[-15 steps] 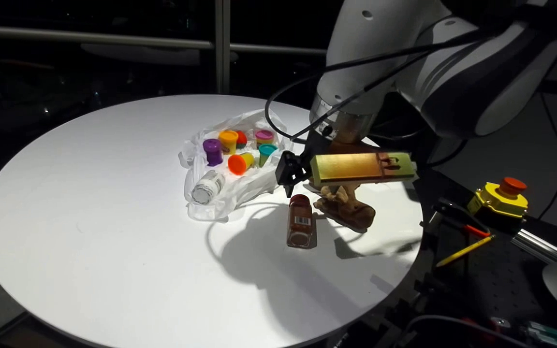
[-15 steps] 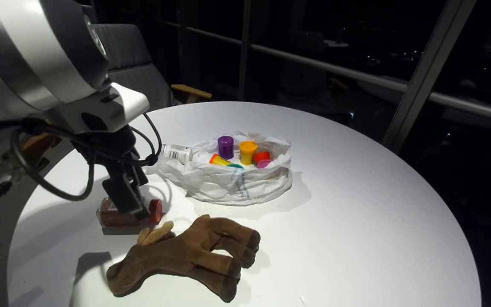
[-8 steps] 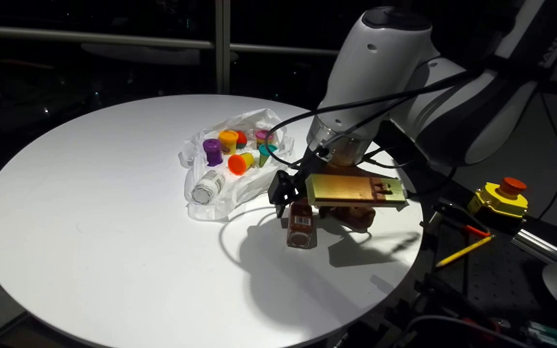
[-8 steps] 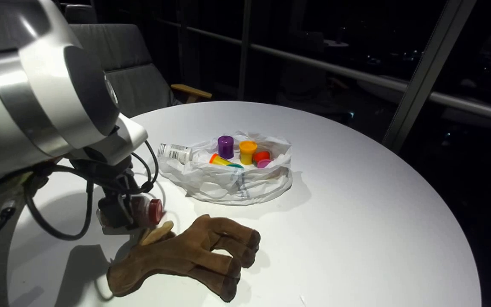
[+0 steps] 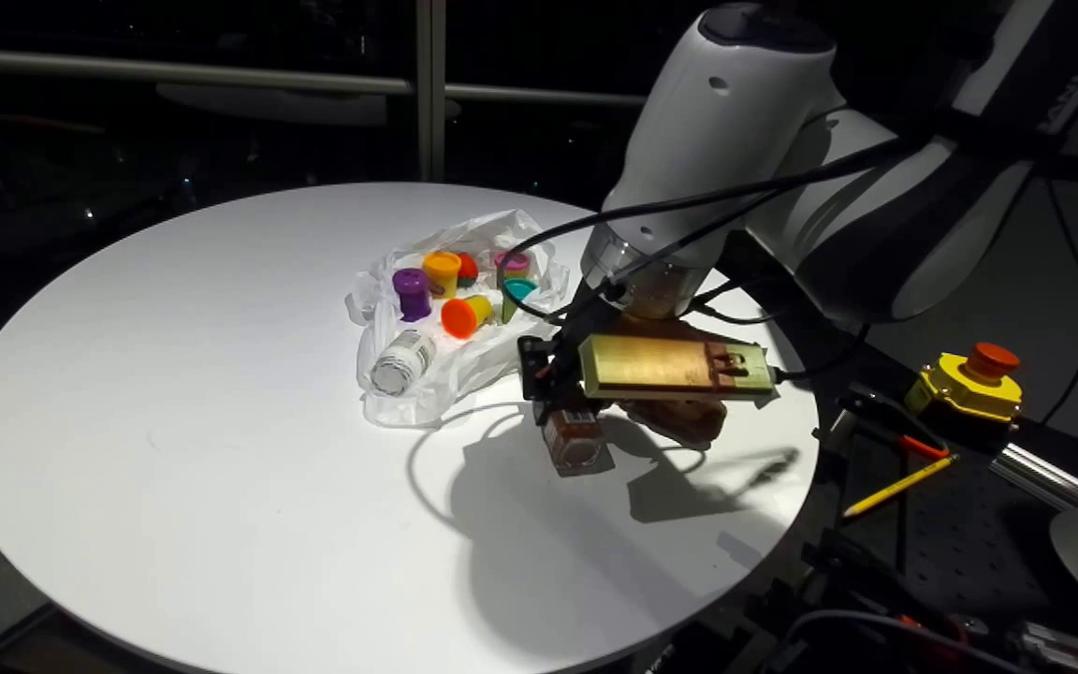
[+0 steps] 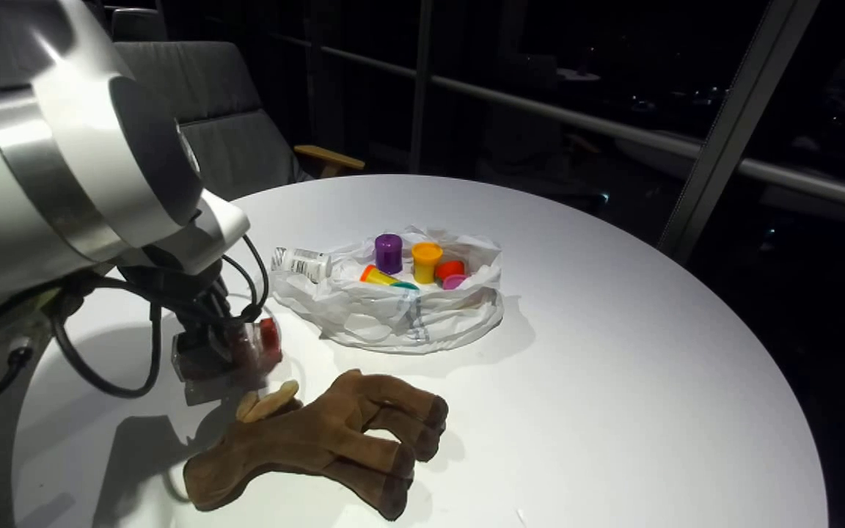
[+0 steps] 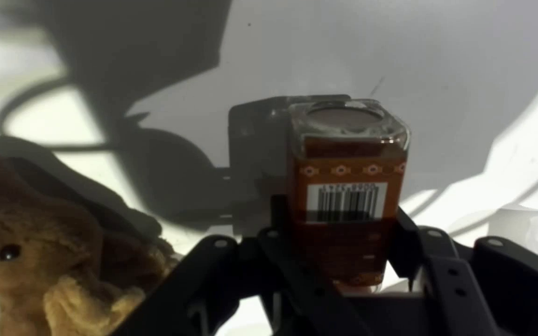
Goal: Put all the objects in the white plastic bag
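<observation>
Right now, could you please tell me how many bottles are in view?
2: the white bottle lies on one end of the white plastic bag, and the red-capped bottle is between the fingers. The bag's folds may hide others.

We seem to be in an office or lab, round white table point(image 5: 221, 421), grey armchair point(image 6: 224, 139), dark windows point(image 6: 576, 62), red-and-yellow stop button point(image 5: 974, 382).
</observation>
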Controlling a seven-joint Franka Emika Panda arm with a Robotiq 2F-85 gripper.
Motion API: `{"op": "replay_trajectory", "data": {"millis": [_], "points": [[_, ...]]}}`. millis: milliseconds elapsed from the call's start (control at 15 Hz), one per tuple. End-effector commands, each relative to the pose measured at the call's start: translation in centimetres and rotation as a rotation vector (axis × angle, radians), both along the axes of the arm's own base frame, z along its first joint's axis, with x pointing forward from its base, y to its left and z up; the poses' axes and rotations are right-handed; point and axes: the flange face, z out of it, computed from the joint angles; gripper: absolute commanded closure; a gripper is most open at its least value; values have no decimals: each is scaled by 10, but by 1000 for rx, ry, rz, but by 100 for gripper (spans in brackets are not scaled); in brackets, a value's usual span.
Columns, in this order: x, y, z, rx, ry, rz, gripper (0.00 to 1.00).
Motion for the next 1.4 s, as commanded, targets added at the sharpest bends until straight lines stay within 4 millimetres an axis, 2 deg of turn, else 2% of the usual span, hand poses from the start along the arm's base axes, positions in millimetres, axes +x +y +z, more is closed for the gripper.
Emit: {"op": "replay_trajectory", "data": {"millis": [0, 133, 267, 400, 467, 667, 867, 1133, 1333], "points": [[7, 16, 52, -43, -63, 45, 76], [15, 27, 80, -62, -92, 81, 76], [37, 34, 106, -86, -131, 102, 76], [73, 32, 121, -126, -168, 110, 76], [92, 28, 122, -151, -181, 114, 76], [148, 8, 113, -236, -236, 98, 76], [186, -12, 84, -297, -252, 93, 76], [215, -16, 43, -344, -248, 111, 76], [225, -12, 26, -331, -242, 120, 76]]}}
